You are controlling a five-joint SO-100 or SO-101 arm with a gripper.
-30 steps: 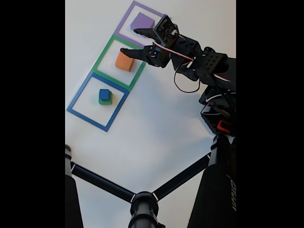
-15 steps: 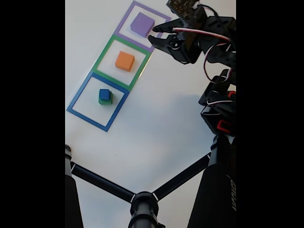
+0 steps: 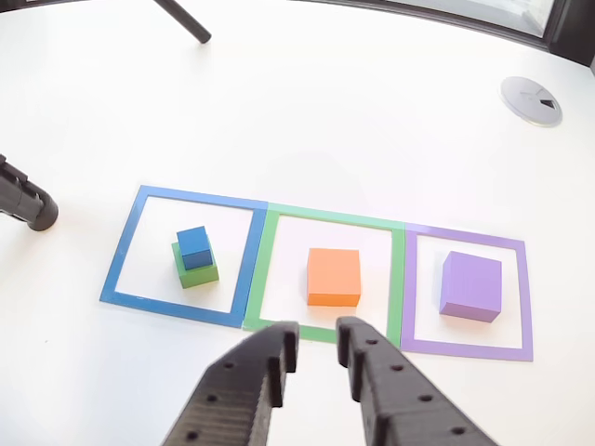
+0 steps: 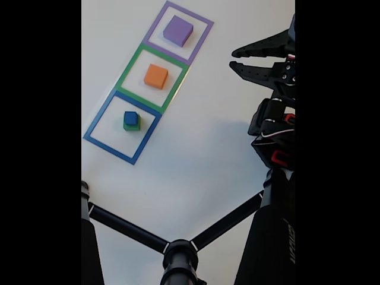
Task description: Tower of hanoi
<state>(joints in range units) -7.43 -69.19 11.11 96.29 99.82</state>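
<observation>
On the white bench (image 3: 307, 111), my gripper (image 3: 318, 336) hung narrowly parted and empty; beyond it, only the small blue cube (image 3: 194, 247) topped the green block (image 3: 197, 271).

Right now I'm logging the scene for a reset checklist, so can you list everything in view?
Small blue cube: one, blue, stacked on the green block inside the blue outline.
Green square block: one, green, under the blue cube.
Orange square block: one, orange, alone inside the green outline.
Purple square block: one, purple, alone inside the purple outline.
Flat blue square outline: one, left of the row in the other view.
Flat green square outline: one, middle.
Flat purple square outline: one, right.
Round grey disc: one, far right of the white table.
Black tripod legs: bottom of the fixed view.
End effector: one, black, open, empty, clear of the blocks.
</observation>
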